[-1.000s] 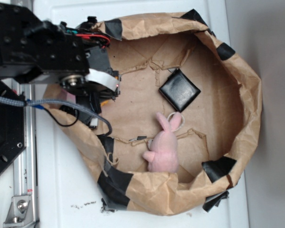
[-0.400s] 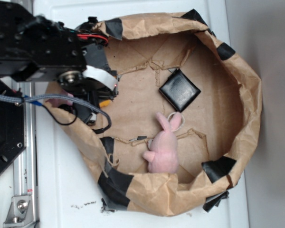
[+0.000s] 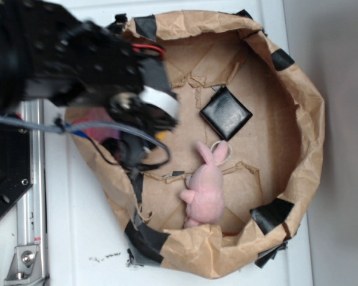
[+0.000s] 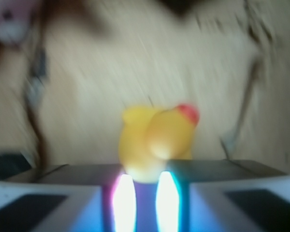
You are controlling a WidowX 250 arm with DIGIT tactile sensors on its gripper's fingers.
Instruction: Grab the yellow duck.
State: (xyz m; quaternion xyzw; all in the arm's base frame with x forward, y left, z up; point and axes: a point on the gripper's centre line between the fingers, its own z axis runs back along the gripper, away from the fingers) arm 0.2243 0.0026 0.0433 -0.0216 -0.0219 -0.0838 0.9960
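Note:
In the wrist view the yellow duck (image 4: 154, 140), with an orange-red patch on its head, sits right at my gripper (image 4: 145, 174), its lower body pinched between the two bright fingers (image 4: 123, 193). The picture is blurred by motion. From the exterior view only a small yellow-orange bit of the duck (image 3: 161, 136) peeks out under the black arm, where the gripper (image 3: 157, 132) is mostly hidden by the wrist. The gripper hangs over the left part of the brown paper nest (image 3: 298, 101).
A pink plush bunny (image 3: 206, 187) lies at the nest's lower middle. A black square pad (image 3: 225, 112) lies near the centre. Crumpled paper walls with black tape patches ring the area. A metal rail (image 3: 30, 196) runs along the left.
The arm has swung right and toward the camera, now blurred and larger. The paper nest has shifted slightly. Bunny and black pad stay put.

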